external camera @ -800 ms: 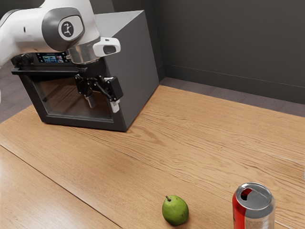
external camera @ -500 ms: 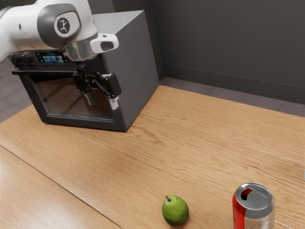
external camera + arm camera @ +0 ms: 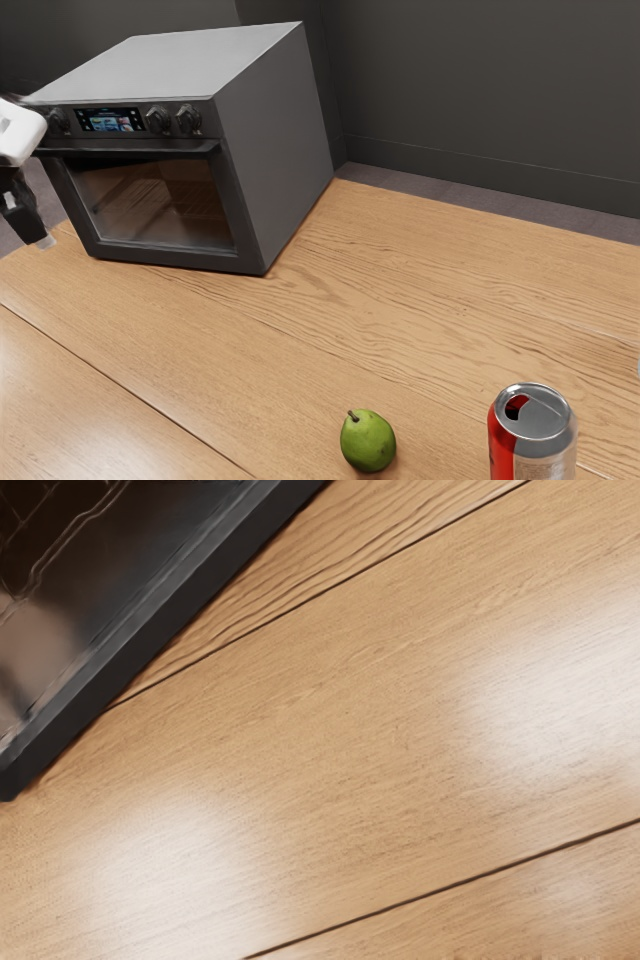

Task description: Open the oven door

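At the exterior view's left edge is my black gripper, partly cut off by the picture's border and apart from the door handle's right end. The dark grey oven stands at the back left of the table. Its door is closed, with a dark bar handle along the top and a rack dimly visible behind the glass. In the wrist view, the oven door shows its dark frame edge and part of its glass, near the wooden tabletop.
On the wooden table, a green pear and a red and silver can stand near the front, well away from the oven. A dark wall rises behind the table.
My gripper has swung from in front of the door's right part to the exterior view's left edge, uncovering the handle and knobs. The oven door has stayed closed.
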